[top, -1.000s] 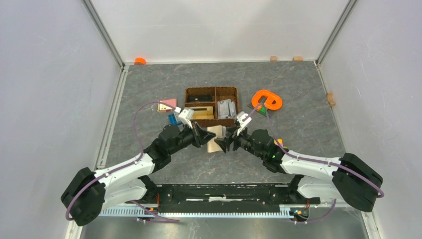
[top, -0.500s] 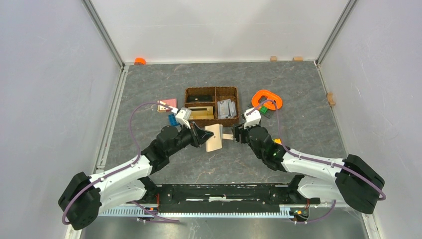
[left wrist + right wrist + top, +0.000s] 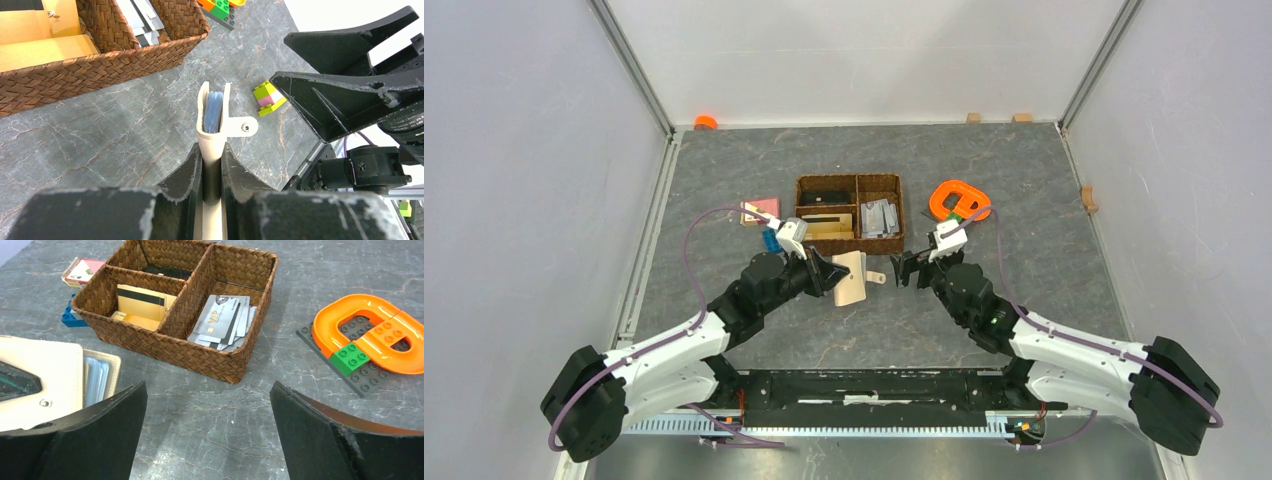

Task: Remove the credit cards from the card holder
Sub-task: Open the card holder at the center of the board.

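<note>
Card holder: beige, snap tab loose, clenched edge-on in the left gripper, just in front of the basket. Right gripper: released, jaws wide, beside the holder, apart from it. Basket: silver cards in one compartment.

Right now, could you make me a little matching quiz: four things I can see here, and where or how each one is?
1 card holder
2 silver cards
3 orange loop
4 right fingers

A in the basket
B spread open, holding nothing
C on a grey plate
D pinched by the left fingers

Pairs: 1-D, 2-A, 3-C, 4-B
</note>
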You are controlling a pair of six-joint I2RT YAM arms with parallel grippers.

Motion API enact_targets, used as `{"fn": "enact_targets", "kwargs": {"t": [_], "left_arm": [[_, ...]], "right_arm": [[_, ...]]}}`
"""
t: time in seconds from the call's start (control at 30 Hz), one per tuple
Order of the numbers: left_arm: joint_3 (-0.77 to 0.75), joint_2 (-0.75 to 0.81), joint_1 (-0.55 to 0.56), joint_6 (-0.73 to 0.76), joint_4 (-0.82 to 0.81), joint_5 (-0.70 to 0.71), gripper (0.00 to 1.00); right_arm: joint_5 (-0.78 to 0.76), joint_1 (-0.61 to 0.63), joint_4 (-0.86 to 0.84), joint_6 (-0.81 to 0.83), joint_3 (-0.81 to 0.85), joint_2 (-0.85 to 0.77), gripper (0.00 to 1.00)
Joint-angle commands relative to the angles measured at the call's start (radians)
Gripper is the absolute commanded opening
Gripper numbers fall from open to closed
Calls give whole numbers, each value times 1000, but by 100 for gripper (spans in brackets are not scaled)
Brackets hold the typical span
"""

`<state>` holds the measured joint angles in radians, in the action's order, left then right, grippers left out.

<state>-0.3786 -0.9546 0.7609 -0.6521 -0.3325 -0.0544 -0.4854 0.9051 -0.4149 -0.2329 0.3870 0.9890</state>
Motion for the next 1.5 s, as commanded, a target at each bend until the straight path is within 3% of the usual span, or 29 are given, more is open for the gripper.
{"fn": "enact_targets", "kwargs": {"t": [0.0,0.3,0.53,0.87,1.07,1.27,1.37,1.47], "left_arm": [[-39,13,2,23,-34,12,3],[-28,32,2,28,-51,-10,2],[-28,20,1,34,-81,-54,2],[-37,1,2,29,-94,-73,2],[-36,-4,2,24,-97,-55,2],[-32,-3,2,21,-97,-36,2],[-34,-7,2,20,-92,-28,3],[-40,-13,1,20,-44,42,14]], "right_arm": [[34,2,-112,-9,-71,-48,98],[421,2,-255,26,-74,3,98],[392,1,-221,10,-39,89,87],[432,1,-202,-6,-4,149,59],[427,0,-173,-15,17,177,56],[400,0,-84,-41,82,270,34],[424,0,-78,-43,100,294,2],[401,-1,-65,-47,99,285,0]]}}
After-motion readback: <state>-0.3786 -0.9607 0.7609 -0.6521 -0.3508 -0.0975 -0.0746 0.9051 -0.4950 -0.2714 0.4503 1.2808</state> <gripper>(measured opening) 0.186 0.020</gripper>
